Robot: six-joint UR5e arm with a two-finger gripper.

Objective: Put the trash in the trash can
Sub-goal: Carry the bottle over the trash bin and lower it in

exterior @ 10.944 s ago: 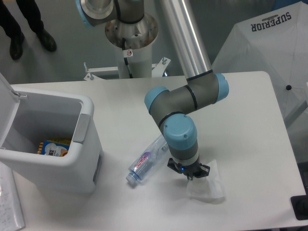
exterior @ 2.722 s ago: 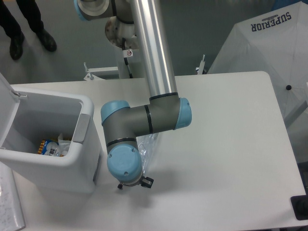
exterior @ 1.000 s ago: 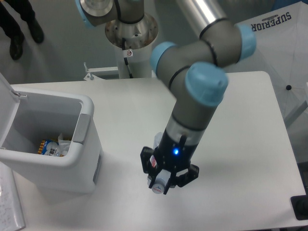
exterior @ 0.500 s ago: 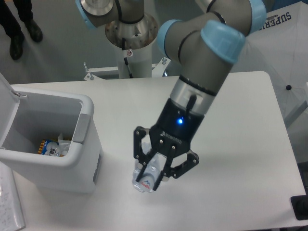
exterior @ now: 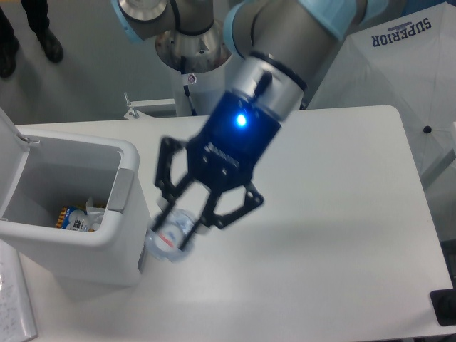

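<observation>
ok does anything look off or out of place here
Nothing stands out. The gripper is shut on the bottle, lifted off the table beside the open trash can. The motion blurs the bottle, so its condition can't be judged.

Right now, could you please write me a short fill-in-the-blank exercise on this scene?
1. The gripper is shut on the ____.
2. The trash can has its lid ____.
3. The held item hangs just beside the can's ____ strip, above the table.

Missing words: bottle; open; grey
</observation>
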